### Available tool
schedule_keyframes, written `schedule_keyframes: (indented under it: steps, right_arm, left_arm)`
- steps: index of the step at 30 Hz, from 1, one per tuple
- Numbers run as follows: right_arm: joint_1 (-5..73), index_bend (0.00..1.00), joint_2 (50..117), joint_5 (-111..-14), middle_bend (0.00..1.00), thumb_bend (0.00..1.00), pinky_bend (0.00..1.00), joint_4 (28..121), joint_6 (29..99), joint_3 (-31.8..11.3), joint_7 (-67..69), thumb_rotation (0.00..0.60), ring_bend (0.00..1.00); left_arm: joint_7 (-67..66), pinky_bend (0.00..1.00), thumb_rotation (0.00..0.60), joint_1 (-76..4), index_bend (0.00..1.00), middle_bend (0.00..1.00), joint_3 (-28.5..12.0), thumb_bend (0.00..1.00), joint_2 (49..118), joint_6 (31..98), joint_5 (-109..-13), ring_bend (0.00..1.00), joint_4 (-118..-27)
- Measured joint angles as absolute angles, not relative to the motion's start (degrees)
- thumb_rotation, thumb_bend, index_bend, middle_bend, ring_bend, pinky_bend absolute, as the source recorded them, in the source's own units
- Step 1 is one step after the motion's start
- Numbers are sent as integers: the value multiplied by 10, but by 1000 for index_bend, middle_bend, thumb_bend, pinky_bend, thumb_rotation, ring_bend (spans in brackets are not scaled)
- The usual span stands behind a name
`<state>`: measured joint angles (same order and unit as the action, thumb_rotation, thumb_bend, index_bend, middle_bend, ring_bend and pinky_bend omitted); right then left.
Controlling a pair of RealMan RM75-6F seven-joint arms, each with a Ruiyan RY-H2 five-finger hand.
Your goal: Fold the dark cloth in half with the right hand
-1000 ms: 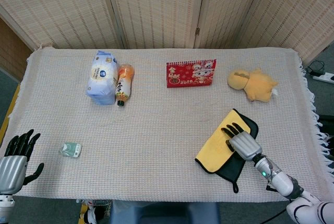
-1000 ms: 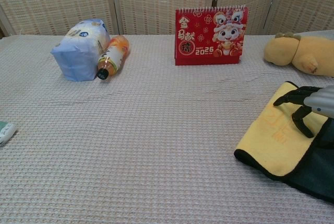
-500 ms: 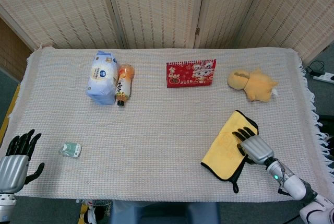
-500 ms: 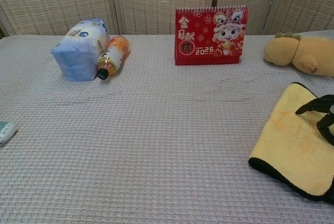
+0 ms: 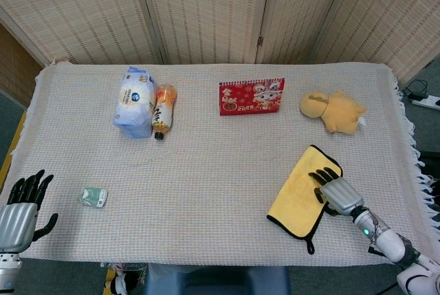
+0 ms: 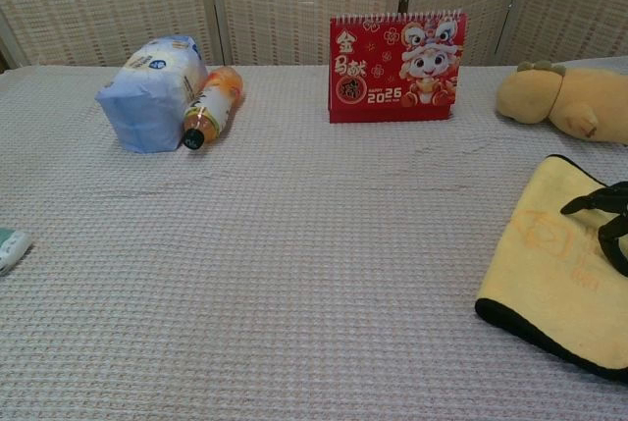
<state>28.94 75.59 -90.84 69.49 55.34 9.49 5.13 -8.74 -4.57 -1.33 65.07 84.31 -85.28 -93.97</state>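
The dark cloth [image 5: 297, 195] lay near the tabletop's right front corner, already doubled over with its yellow inner face up and a dark rim showing. The right hand [image 5: 332, 189] rested spread on the cloth's right side, fingers apart, gripping nothing. Finishing well likely meant pressing the layers flat, checking the edges aligned, then lifting straight off without dragging the top layer.

We count one folded cloth [image 5: 297, 195], one calendar [image 5: 251, 95], one plush toy [image 5: 333, 111], one bottle [image 5: 162, 111], one blue pack [image 5: 134, 101], one small packet [image 5: 93, 197] and two robot hands, left robot hand [image 5: 19, 214] and right robot hand [image 5: 333, 190]
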Motion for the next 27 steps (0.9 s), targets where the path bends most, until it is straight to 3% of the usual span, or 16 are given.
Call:
schedule_keyframes:
  steps: [5, 7, 17, 23, 27]
  right_arm:
    - [287, 84, 738, -906, 0, 421, 0, 710, 551, 95, 43, 600, 0]
    - [286, 19, 727, -899, 0, 420, 0, 725, 547, 93, 36, 600, 0]
    - [267, 0, 671, -887, 0, 420, 0, 789, 566, 90, 10, 600, 0]
    - [217, 0, 639, -876, 0, 421, 0, 833, 680, 72, 26, 600, 0]
    - [158, 0, 635, -860, 0, 421, 0, 861, 810, 48, 8, 600, 0]
  left_arm:
    - [-87, 0, 600, -46, 0, 0, -14, 415, 651, 845, -853, 0, -940]
    - [-88, 0, 600, -46, 0, 0, -14, 414, 652, 845, -853, 0, -939]
    - [-88, 0, 600, -45, 0, 0, -14, 414, 653, 849, -855, 0, -941]
    - [-91, 0, 600, -46, 0, 0, -13, 414, 653, 847, -857, 0, -941]
    - [-97, 0, 600, -49, 0, 0, -9, 415, 656, 841, -863, 0, -941]
